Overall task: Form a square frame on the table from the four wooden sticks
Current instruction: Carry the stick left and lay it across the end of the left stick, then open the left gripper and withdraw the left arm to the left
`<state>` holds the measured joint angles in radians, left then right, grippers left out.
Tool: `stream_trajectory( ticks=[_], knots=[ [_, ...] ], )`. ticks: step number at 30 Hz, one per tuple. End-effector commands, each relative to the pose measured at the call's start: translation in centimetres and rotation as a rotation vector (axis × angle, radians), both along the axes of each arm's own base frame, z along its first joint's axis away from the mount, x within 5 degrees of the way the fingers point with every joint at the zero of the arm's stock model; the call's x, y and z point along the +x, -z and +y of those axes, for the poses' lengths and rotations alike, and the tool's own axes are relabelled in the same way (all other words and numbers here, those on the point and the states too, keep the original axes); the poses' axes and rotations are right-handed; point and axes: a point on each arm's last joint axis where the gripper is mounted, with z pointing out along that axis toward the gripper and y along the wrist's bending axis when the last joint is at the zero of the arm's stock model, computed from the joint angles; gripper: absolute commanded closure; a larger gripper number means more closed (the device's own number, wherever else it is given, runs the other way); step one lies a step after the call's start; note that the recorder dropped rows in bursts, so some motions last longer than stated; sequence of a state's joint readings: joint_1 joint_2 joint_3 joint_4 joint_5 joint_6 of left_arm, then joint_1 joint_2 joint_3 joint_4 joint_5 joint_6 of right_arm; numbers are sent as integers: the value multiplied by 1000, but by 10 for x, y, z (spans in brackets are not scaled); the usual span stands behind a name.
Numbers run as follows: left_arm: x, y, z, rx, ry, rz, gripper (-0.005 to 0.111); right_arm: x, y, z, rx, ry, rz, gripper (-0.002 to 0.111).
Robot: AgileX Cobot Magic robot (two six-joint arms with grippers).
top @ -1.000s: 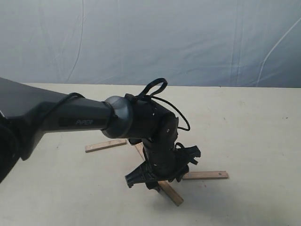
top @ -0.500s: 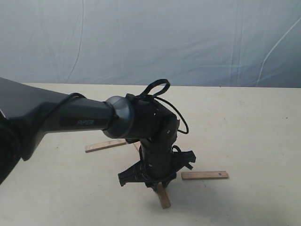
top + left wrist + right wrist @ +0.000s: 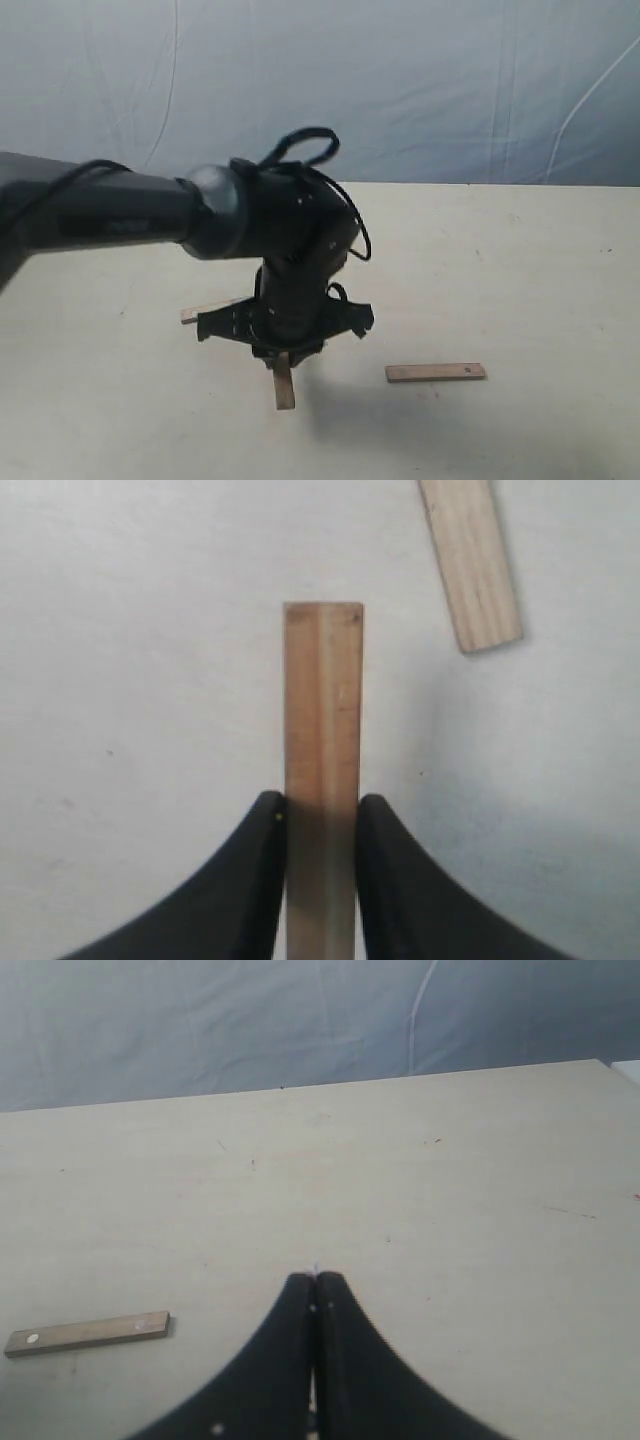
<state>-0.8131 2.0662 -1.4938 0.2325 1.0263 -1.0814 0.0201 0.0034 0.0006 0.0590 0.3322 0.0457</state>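
Observation:
My left gripper (image 3: 284, 356) (image 3: 322, 810) is shut on a wooden stick (image 3: 323, 730) (image 3: 284, 386), held at its long edges, its free end pointing toward the near table edge. A second stick (image 3: 196, 313) (image 3: 470, 560) lies just left of and behind the gripper, mostly hidden by the arm in the exterior view. A third stick (image 3: 435, 372) (image 3: 88, 1333) with small holes lies flat to the right. The fourth stick is hidden in the exterior view, but its end shows in the left wrist view. No square frame shows. My right gripper (image 3: 316, 1280) is shut and empty over the table (image 3: 450, 1190), outside the exterior view.
The left arm (image 3: 110, 215) reaches in from the left across the pale table (image 3: 520, 280). A blue-grey cloth backdrop (image 3: 400, 80) hangs behind the table's far edge.
The left gripper has carried its stick leftward and turned it, from slanting toward the near right to pointing nearly straight at the near edge. The right stick has not moved.

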Motion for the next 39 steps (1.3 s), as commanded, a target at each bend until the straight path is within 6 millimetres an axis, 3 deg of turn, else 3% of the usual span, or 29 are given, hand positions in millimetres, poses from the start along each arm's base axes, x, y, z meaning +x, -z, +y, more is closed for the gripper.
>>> stream_trajectory(
  ticks=[1, 3, 8, 12, 15, 25, 32, 39],
  knots=[
    [8, -45, 28, -36, -14, -28, 107, 0, -1, 0, -5, -2, -10, 109],
    [13, -49, 43, -27, -43, -23, 107, 0, -1, 0, -5, -2, -10, 109],
    [31, -19, 78, -117, -70, -14, 107, 0, -1, 0, -5, -2, -10, 109],
    [41, -6, 110, -111, -84, 10, 107, 0, -1, 0, -5, -2, -10, 109],
    [47, 3, 123, -150, -80, -20, 107, 0, -1, 0, 2, -3, -10, 109],
    [55, 8, 132, -173, -64, -58, 107, 0, -1, 0, 2, -3, -10, 109],
    [58, 38, 128, -170, -72, -1, 107, 0, -1, 0, 2, -3, -10, 109],
    [60, 45, 127, -180, -78, -3, 107, 0, -1, 0, 2, -3, -10, 109]
  ],
)
